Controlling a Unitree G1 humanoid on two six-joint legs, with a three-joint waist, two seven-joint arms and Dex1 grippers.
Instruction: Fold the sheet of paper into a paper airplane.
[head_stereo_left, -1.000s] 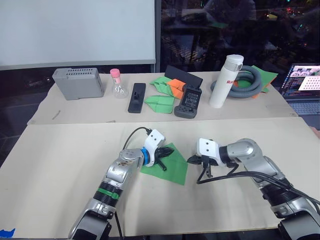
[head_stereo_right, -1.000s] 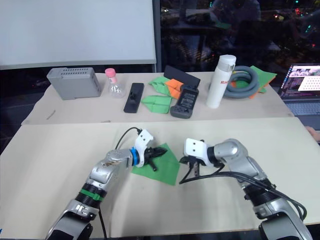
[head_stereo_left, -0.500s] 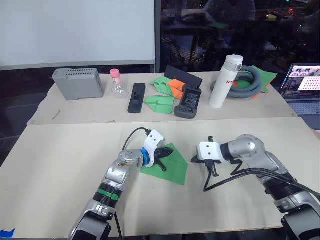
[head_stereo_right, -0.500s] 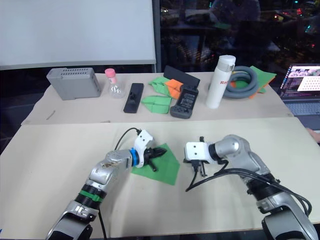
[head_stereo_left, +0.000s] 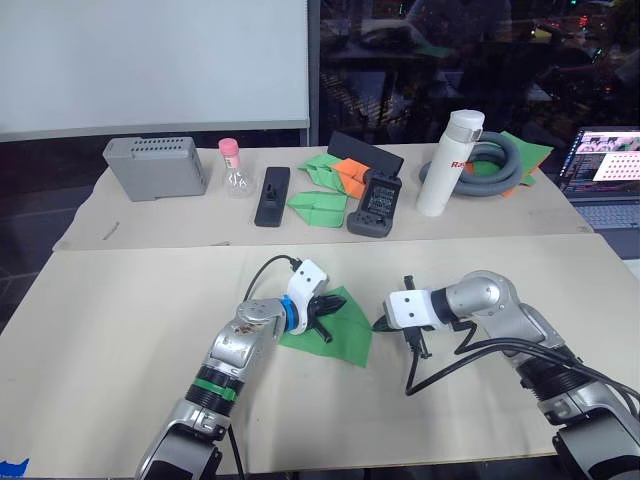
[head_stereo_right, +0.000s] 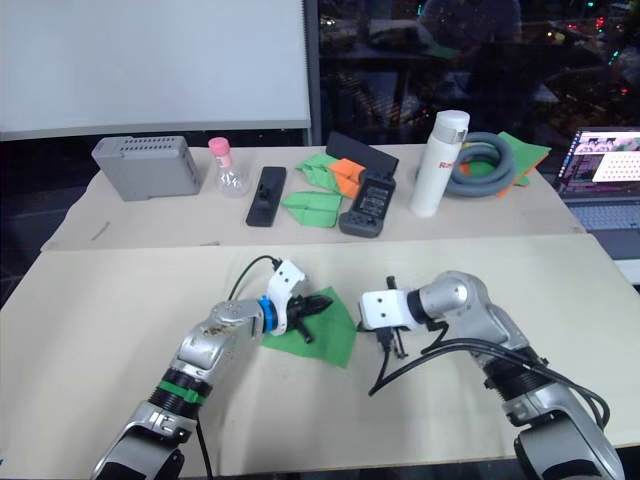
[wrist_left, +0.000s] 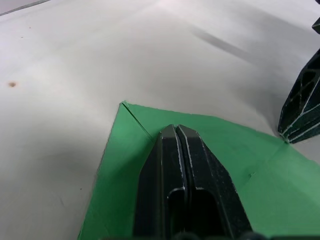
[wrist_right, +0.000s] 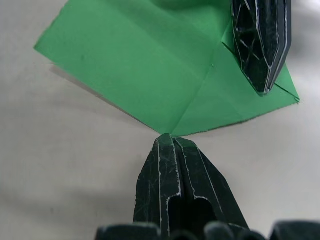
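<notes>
The bright green sheet of paper (head_stereo_left: 346, 339) lies flat on the near table, with creases across it. My left gripper (head_stereo_left: 329, 313) is shut and its tips rest on top of the sheet near its far corner (wrist_left: 130, 112). Shut as well, my right gripper (head_stereo_left: 379, 325) touches the paper's right edge with its tips, where a crease ends (wrist_right: 170, 134). In the right wrist view the left gripper (wrist_right: 260, 50) lies over the sheet (wrist_right: 135, 65). No paper airplane shape shows in this sheet.
The back table holds a grey box (head_stereo_left: 155, 166), a pink-capped flask (head_stereo_left: 238, 168), a black remote (head_stereo_left: 272, 196), green (head_stereo_left: 318, 205) and orange (head_stereo_left: 351, 174) folded papers, a white bottle (head_stereo_left: 448, 162), a grey hose (head_stereo_left: 497, 165) and a laptop (head_stereo_left: 602, 172) at the right.
My right gripper has moved left until its shut tips meet the sheet's right edge. The left gripper and the paper have stayed put.
</notes>
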